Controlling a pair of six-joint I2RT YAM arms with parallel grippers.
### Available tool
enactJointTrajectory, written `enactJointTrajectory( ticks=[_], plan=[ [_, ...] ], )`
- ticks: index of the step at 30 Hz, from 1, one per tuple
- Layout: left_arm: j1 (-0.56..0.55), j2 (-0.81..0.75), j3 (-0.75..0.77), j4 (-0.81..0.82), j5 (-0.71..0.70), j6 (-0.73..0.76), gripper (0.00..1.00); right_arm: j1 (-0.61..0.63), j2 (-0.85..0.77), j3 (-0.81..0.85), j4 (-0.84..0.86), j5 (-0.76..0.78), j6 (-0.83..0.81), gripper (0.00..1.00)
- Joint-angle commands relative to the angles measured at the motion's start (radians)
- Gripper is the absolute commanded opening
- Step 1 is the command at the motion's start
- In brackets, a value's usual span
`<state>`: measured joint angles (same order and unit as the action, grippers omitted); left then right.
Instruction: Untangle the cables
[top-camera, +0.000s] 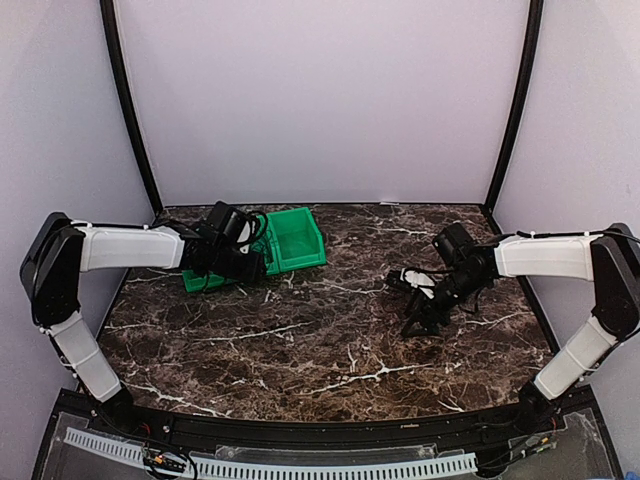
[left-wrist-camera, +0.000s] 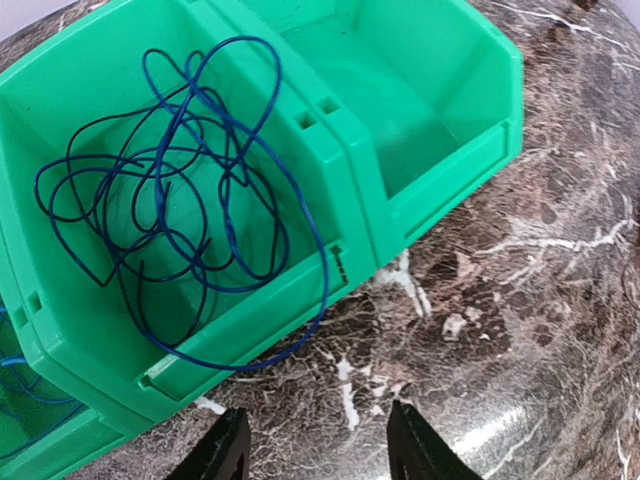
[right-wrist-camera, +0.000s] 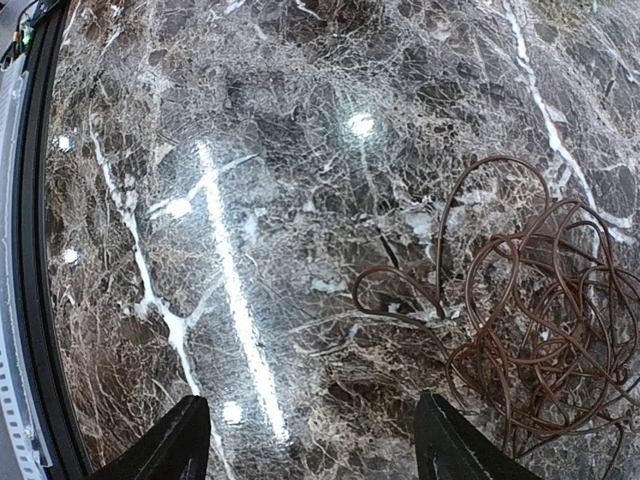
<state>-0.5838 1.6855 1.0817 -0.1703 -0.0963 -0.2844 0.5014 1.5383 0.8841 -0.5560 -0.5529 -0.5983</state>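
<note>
Two arms reach over the dark marble-patterned table (top-camera: 300, 340) in my overhead view, one to each side.

Left side: the left tool (left-wrist-camera: 318, 432) hangs above the table just in front of the green bin (left-wrist-camera: 350, 170), which sits at the far left. Its jaws stand moderately apart with only bare table between them. The blue cable (left-wrist-camera: 190, 200) lies as a loose bunch of loops in the middle compartment. One long loop spills over the front wall. A further blue strand shows in the compartment at the lower left edge of the wrist view.

Right side: the right tool (right-wrist-camera: 312, 420) is poised over the right half of the table, its jaws spread wide and gripping nothing. The dark cable (right-wrist-camera: 530, 330), brownish in my wrist view, rests on the table as a tangle of small loops. It lies beside the tool, not between its fingers (right-wrist-camera: 185, 440).

The two cables are well apart.
</note>
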Motion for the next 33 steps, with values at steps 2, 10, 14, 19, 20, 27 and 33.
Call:
enactJointTrajectory(
  ticks=[2,10,14,19,20,27,33],
  plan=[
    [-0.002,0.016,0.047,-0.033,-0.16,-0.118,0.48,0.006,-0.006,0.011,-0.001,0.014,-0.01,0.72],
    [-0.002,-0.061,0.004,-0.013,-0.237,-0.208,0.37,0.008,0.007,0.015,-0.005,0.015,-0.016,0.72],
    [0.003,-0.042,0.032,-0.075,-0.342,-0.266,0.51,0.008,0.005,0.014,-0.006,0.017,-0.017,0.72],
    [0.04,0.028,0.099,-0.124,-0.375,-0.317,0.59,0.008,0.003,0.013,-0.007,0.021,-0.017,0.72],
    [0.045,0.047,0.118,-0.127,-0.374,-0.32,0.59,0.008,0.002,0.013,-0.007,0.021,-0.017,0.72],
    [0.091,0.116,0.161,-0.098,-0.319,-0.31,0.51,0.009,-0.002,0.012,-0.008,0.024,-0.016,0.72],
    [0.102,0.151,0.181,-0.107,-0.311,-0.309,0.34,0.008,0.0,0.012,-0.008,0.024,-0.017,0.72]
  ],
)
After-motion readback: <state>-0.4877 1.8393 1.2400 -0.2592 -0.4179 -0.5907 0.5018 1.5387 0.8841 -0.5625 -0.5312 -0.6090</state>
